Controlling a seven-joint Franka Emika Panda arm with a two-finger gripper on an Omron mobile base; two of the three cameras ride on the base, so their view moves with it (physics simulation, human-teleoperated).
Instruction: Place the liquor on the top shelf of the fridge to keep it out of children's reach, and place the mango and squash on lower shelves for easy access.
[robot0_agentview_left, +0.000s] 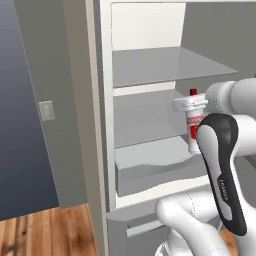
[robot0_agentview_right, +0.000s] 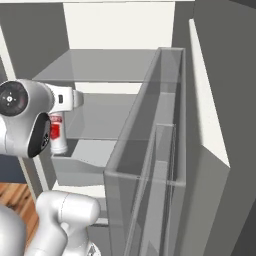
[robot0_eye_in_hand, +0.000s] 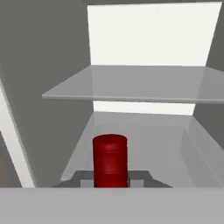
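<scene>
Fridge (robot0_agentview_left: 150, 30) shelf (robot0_agentview_left: 165, 67) edge is behind the held liquor (robot0_agentview_left: 193, 122).

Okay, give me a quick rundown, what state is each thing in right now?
fridge: door open.
liquor: upright, capped, held in the gripper, in front of the shelves.
gripper: shut on the liquor's neck.
top shelf: bare.
lower shelves: bare where visible.
drawer: closed.

You can see the gripper's fingertips. The liquor (robot0_agentview_left: 194, 122) is part-covered by the forearm, its base visible. The fridge (robot0_agentview_left: 150, 30) is cut off at the top edge.
</scene>
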